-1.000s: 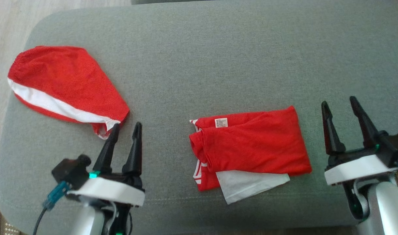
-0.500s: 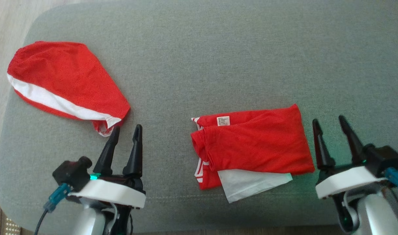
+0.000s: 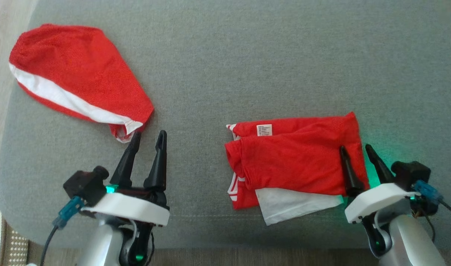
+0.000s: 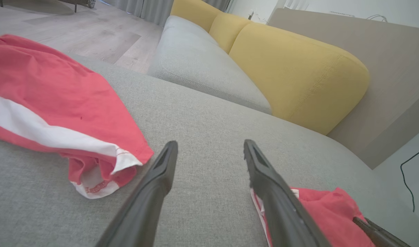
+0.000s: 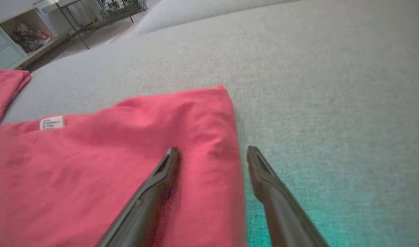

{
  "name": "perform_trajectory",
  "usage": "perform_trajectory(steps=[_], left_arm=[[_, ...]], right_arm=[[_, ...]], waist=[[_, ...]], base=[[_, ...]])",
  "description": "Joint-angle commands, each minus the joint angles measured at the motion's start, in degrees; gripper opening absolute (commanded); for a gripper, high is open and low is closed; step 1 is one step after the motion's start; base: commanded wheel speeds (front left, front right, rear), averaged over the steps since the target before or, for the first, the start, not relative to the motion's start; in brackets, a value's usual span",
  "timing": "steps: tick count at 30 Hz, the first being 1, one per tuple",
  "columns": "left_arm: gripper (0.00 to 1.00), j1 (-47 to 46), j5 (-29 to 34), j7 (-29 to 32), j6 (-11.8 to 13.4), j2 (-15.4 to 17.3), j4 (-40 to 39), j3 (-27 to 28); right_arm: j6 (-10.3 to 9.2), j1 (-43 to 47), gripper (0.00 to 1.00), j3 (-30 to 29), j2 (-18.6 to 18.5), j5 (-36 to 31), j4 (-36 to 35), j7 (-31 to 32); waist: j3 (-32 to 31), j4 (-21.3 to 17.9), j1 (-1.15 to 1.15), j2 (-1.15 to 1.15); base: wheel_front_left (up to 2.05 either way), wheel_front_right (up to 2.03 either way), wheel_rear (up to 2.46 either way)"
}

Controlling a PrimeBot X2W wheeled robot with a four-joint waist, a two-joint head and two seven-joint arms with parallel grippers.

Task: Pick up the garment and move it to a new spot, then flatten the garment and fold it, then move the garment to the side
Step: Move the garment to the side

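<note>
While both gape wide, the right gripper straddles the right edge of the folded red knit garment, a soft rectangle on the grey woven cushion; left gripper empty; beyond it, a rumpled red-and-white cloth.

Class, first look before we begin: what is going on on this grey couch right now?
A two-armed robot is working on a folded red garment that lies on the grey cushion. Its right gripper is open at the garment's right edge, one finger over the cloth and the other over the cushion; nothing is gripped. The left gripper, also open, holds nothing and is close beside a second red garment with a white stripe at the far left.
</note>
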Motion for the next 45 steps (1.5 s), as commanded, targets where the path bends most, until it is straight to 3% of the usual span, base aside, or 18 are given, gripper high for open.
perform_trajectory(steps=[1, 5, 7, 17, 26, 35, 42, 45], left_arm=[[1.00, -2.17, -0.16, -0.70, 0.14, 0.08, -1.43, 1.32], [1.00, -2.94, -0.13, -0.70, 0.06, 0.08, -1.13, 0.99], [1.00, -3.19, -0.12, -0.70, 0.03, 0.08, -1.01, 1.01], [1.00, -3.77, 1.07, -0.70, -0.23, 0.08, -0.45, 1.44], [1.00, -5.49, 3.35, -0.70, -0.60, 0.08, -0.60, 1.29], [1.00, -11.18, 6.41, -0.70, -0.94, 0.09, -2.34, -0.23], [1.00, -15.11, 7.06, -0.70, -0.99, 1.56, -5.02, -2.22], [1.00, -16.40, 6.90, -0.70, -1.00, 2.00, -5.87, -2.95]], right_arm=[[-0.01, -1.63, 1.00, 1.45, 0.01, -0.91, -0.28, 0.00], [-0.01, -3.28, 1.00, 1.79, -0.08, -1.78, 2.47, -0.37], [-0.01, -3.95, 0.00, 2.51, -0.43, -2.45, 3.41, -0.55], [-0.01, -7.60, 0.00, 6.86, -6.29, -13.36, 0.76, -1.41], [-0.01, -16.43, 0.00, 7.48, -11.90, -11.78, 0.34, -0.95], [-0.01, -26.47, 0.00, -3.67, -15.83, -9.51, 2.01, 2.86], [-0.01, -29.39, 0.00, -13.47, -15.58, -12.10, -3.24, 3.87], [-0.01, -28.74, 0.00, -14.97, -15.39, -12.65, -6.36, 4.97]], waist=[[0.93, 0.56, 0.00, 0.00], [2.04, 1.10, 0.00, 0.00], [2.41, 1.20, 0.00, 0.00], [2.85, -1.15, 0.00, 0.00], [6.40, -6.68, 0.00, 0.00], [15.31, -11.53, 0.00, 0.00], [21.42, -13.21, 0.00, 0.00], [23.14, -13.14, 0.00, 0.00]], base=[[0.00, 0.00, 0.00], [0.00, 0.00, 0.00], [0.00, 0.00, 0.00], [0.00, 0.00, 0.00], [0.00, 0.00, 0.00], [0.00, 0.00, 0.00], [0.00, 0.00, 0.00], [0.00, 0.00, 0.00]])
